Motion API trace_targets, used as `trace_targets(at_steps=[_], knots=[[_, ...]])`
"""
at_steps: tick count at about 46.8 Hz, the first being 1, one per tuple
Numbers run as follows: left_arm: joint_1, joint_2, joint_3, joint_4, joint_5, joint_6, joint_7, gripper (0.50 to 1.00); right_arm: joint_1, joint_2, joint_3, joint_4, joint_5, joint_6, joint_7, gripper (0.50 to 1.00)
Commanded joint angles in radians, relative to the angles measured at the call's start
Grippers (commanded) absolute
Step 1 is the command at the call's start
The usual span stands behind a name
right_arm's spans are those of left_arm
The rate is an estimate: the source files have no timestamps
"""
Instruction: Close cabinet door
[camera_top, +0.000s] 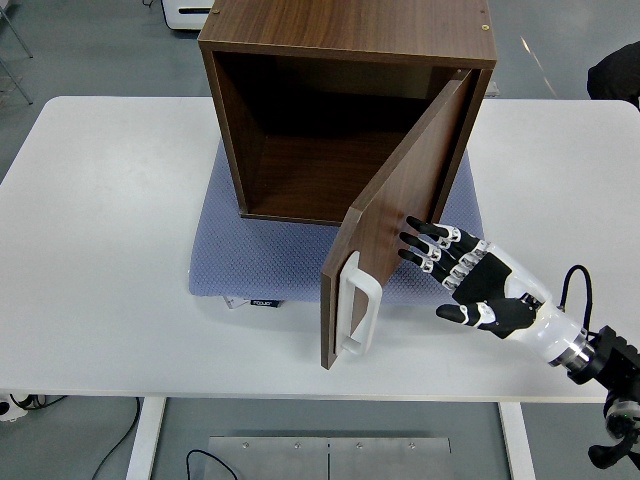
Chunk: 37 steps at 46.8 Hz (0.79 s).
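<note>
Four fingertips (412, 240) touching half-open door (392, 215)

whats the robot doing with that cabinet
The robot's right hand is pushing the cabinet door shut, its open fingers' tips against the door's outer face. The door, hinged on the right of the brown cabinet, stands about half closed, its white handle swung out toward the table's near edge. The cabinet sits on a blue mat. No left hand is in view.
</note>
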Motion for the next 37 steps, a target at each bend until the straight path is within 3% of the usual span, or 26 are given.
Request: trace_targets(at_steps=[1, 37], knots=[[0.000, 0.000, 0.000, 0.000, 0.000, 0.000, 0.000, 1.000, 0.002, 0.002, 0.000, -0.001, 0.000, 0.000, 0.000, 1.000], [0.000, 0.000, 0.000, 0.000, 0.000, 0.000, 0.000, 1.000, 0.051, 0.057, -0.020, -0.039, 0.000, 0.000, -0.006, 1.000]])
